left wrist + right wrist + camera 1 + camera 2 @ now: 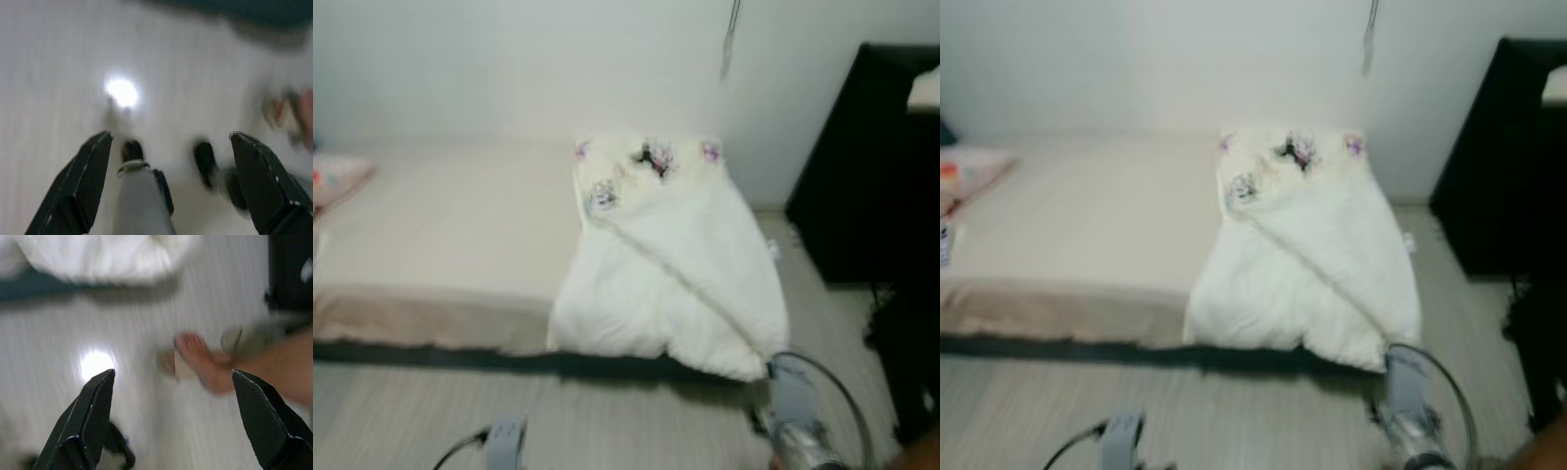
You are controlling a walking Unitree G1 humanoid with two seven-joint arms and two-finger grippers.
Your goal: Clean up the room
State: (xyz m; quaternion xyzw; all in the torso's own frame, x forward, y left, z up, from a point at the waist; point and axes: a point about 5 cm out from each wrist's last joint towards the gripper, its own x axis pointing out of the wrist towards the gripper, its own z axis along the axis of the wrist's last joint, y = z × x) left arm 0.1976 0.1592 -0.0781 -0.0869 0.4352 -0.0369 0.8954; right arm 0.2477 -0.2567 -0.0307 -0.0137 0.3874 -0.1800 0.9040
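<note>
I see a white blanket (675, 274) bunched up on the bed (440, 225). It lies up ahead of both my grippers, close to the right one, and hangs a bit over the bed's near edge. Its top end has small purple and dark flowers on it. The rest of the bed is bare and tan. A pink pillow (337, 176) sits at the far left end, well away from my left arm.

My left gripper (168, 147) hangs low over the pale floor (401, 411). Its two black fingers (83, 181) are spread wide apart and hold nothing. Below it I can make out a bright spot of light on the floor and a gray part of my own body, all blurry.

My right gripper (171, 387) also hangs low over the floor, just short of the blanket's hanging edge. Its fingers (90, 416) are spread wide apart too, with nothing between them. A person's bare foot (205, 364) in a sandal stands on the floor right under this gripper, between the fingers as I look down.

To the right of my right arm (798, 421) stands a black cabinet (871, 166) by the white wall (509, 59). The picture is blurry all over.
</note>
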